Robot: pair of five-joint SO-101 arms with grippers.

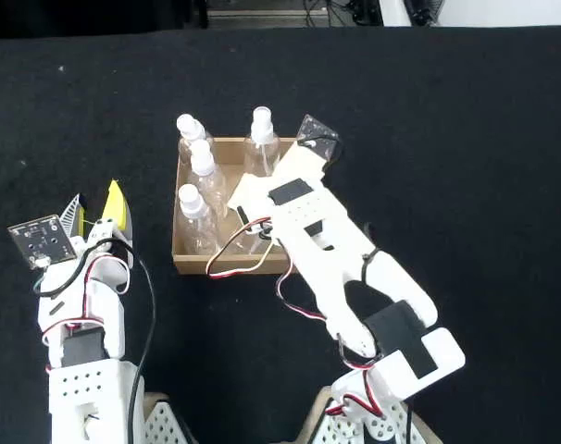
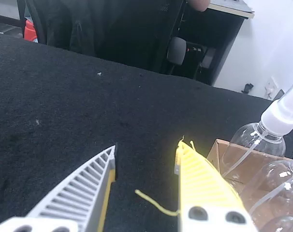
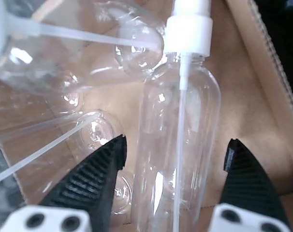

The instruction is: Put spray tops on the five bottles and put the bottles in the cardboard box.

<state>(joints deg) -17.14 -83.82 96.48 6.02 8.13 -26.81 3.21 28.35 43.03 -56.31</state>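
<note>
An open cardboard box (image 1: 183, 264) holds several clear bottles with white spray tops (image 1: 202, 162). My right arm (image 1: 327, 250) stretches over the box's near right part and covers what lies under it. In the right wrist view my right gripper (image 3: 176, 142) is open inside the box (image 3: 262, 63). Its black fingers (image 3: 95, 169) stand either side of a capped bottle (image 3: 180, 125) lying on its side, with a gap on each side. My left gripper (image 1: 95, 196) rests open and empty to the left of the box, its grey and yellow fingers (image 2: 204, 183) apart over the cloth.
Black cloth covers the table (image 1: 447, 139). Other capped bottles (image 3: 64, 63) crowd close to the right gripper inside the box. From the left wrist view, a corner of the box (image 2: 219, 145) and two bottles (image 2: 262, 130) lie just past the yellow finger.
</note>
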